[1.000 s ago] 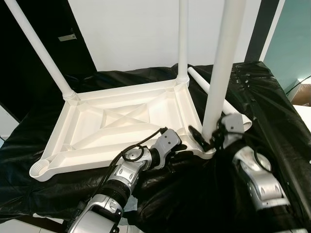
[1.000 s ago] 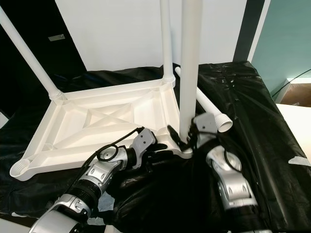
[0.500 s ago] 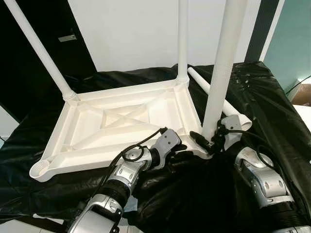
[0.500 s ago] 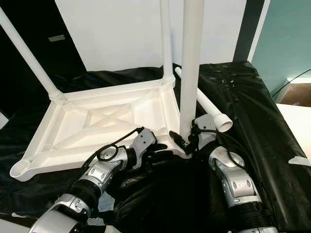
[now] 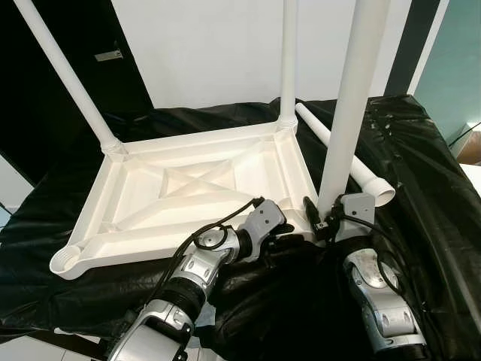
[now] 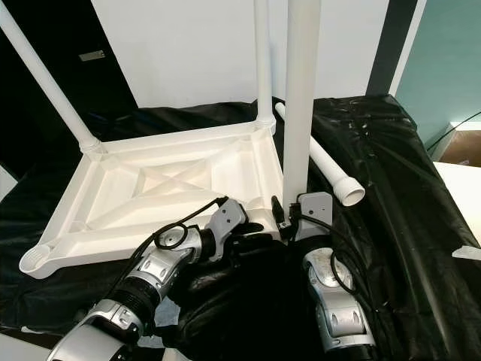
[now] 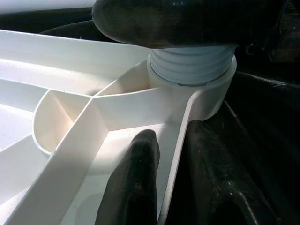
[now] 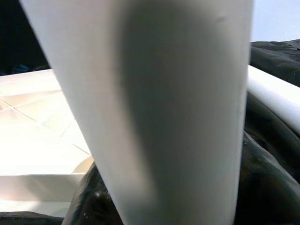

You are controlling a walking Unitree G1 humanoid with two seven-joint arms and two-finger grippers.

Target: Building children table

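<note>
Quick update from the remote seat. The upturned children's table [image 5: 188, 188] lies on the black plastic sheet [image 5: 421, 173] with three legs standing up. The near-left corner socket [image 5: 66, 259] is still empty.

The left tool [image 7: 172, 140] hasn't budged over the last second. It's closed on the table's rim [image 7: 180, 115] right by the near-right corner, one finger [image 7: 136, 178] inside the wall and the other outside, so it's basically my clamp.

What changed is on the right. The right tool [image 5: 322, 218] is at the foot of the near-right leg [image 5: 349, 113], and its wrist has swung round the leg and tucked in closer. A second ago the forearm came in low from the right. I can see one black finger left of the leg, but I can't tell if the tool is actually clamped.

I'd read that as a screwing turn. In the left wrist view the threads [image 7: 192, 70] still show above the collar, so I'd say the leg isn't fully home and needs more turns.

After that, the spare leg [image 5: 342, 154] lying on the sheet to the right should go in the empty socket.
</note>
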